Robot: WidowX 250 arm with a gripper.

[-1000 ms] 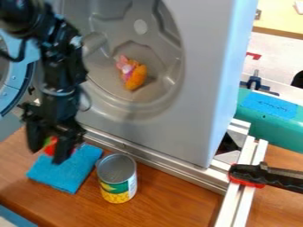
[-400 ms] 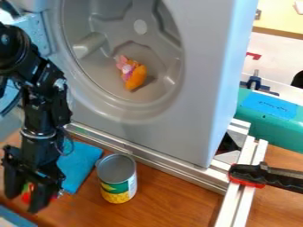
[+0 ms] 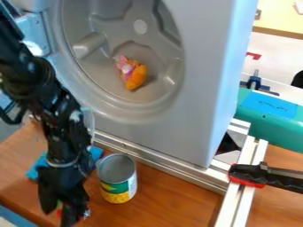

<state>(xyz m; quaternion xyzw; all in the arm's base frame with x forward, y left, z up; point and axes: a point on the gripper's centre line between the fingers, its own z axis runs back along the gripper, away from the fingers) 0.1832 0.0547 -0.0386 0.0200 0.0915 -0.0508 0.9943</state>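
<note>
Near the worktop's [image 3: 172, 199] lower-left edge, the gripper [image 3: 58, 216] has its jaws closed on a red-and-green thing [image 3: 59, 213] – mostly hidden, its shape unclear. The arm partly covers a blue cloth [image 3: 34, 170] – a can [image 3: 116, 178] stands nearby.

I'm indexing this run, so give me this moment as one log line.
Gripper: holds small red-and-green object | Position: over wooden counter, in front of blue cloth | Nearby: upright can | Inside grey drum: orange-and-pink toy

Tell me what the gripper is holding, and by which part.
A small red and green object, held between the fingers of the gripper; they hide too much to tell which part.
</note>
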